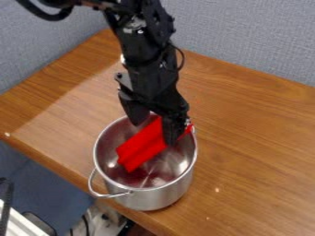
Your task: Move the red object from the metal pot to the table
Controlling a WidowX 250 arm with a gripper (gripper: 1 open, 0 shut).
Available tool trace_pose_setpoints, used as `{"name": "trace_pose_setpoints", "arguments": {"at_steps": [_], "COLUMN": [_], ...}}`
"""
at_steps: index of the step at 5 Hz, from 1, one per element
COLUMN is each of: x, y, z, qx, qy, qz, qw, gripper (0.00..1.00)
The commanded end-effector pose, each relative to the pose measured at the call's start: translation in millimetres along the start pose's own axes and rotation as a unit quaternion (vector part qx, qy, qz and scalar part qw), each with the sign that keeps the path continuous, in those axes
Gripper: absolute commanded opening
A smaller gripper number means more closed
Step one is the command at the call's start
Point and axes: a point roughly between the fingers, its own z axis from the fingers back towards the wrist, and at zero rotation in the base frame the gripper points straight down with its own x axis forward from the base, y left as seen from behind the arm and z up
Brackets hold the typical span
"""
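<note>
**Red block lies in the pot, just under the pincer**

The pincer (157,122) stands open, pointing down over the metal pot (145,166). The red block (139,147) rests inside, tilted, its long axis running lower-left to upper-right, directly below the jaws, not on the surface (74,88)

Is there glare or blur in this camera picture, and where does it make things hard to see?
Camera view: soft overall; bright reflections on the metal pot wall; the red object stays clear inside it; the dark gripper shows little detail; the table has a mild sheen.
</note>
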Motion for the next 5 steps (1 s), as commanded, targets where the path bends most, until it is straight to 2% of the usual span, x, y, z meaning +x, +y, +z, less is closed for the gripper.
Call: {"name": "trace_pose_setpoints", "arguments": {"at_steps": [1, 2, 5], "x": [2.1, 2.4, 2.3], "y": [-1.3, -0.7, 1.5], "z": [-2.2, -8.2, -24.1], "qx": [-0.005, -0.007, -0.008], "qy": [-0.011, -0.009, 0.013], "qz": [-0.003, -0.003, -0.003], "qw": [0.9999, 0.9999, 0.9999], "gripper": [1.00, 1.00, 1.00]}}
